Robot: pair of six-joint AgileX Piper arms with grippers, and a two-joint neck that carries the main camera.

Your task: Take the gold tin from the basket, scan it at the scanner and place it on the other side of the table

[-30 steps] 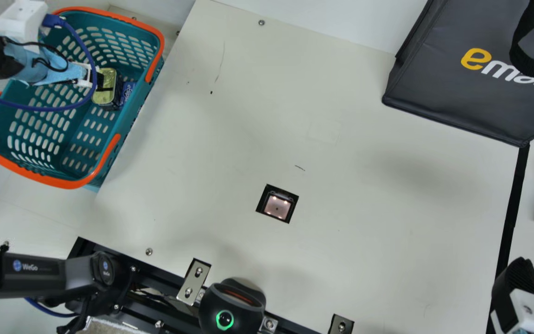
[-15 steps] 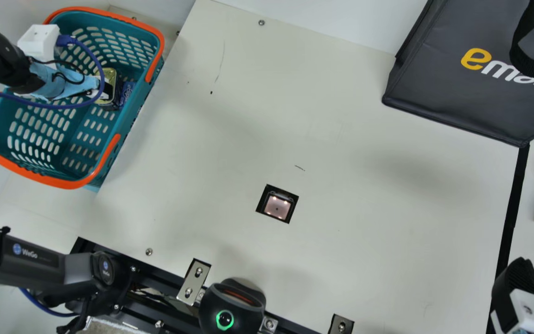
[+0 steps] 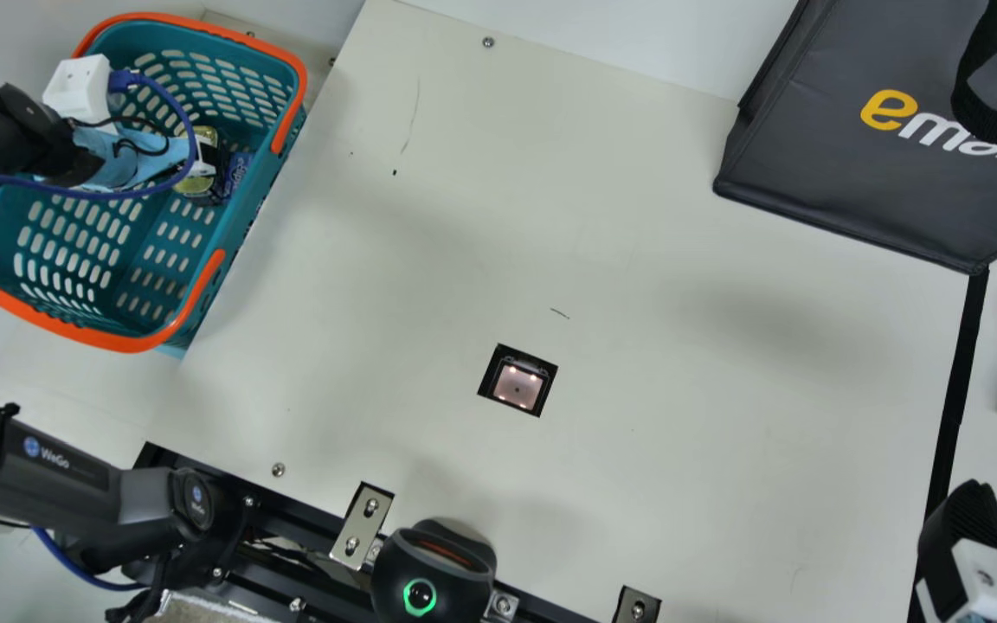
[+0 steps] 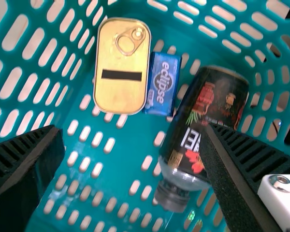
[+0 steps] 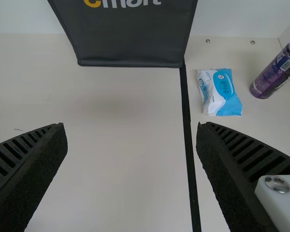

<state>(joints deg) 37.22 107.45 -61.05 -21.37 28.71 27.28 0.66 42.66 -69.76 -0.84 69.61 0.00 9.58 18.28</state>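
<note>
"emart" is on the dark bag point(image 3: 810, 186), far right; "eclipse" on the blue packet point(image 4: 156, 99) in the far-left basket point(image 3: 125, 343); "wego" on the left arm point(image 3: 87, 474), near left.

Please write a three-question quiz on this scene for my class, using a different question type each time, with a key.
1. True or false: the gold tin lies beside the small blue box in the basket.
2. Which lies across the black tape from the scanner window? A) gold tin B) white-and-blue packet C) basket
3. Fill in: the left gripper is ____ (open/shut).

Key: 1 true; 2 B; 3 open
</note>
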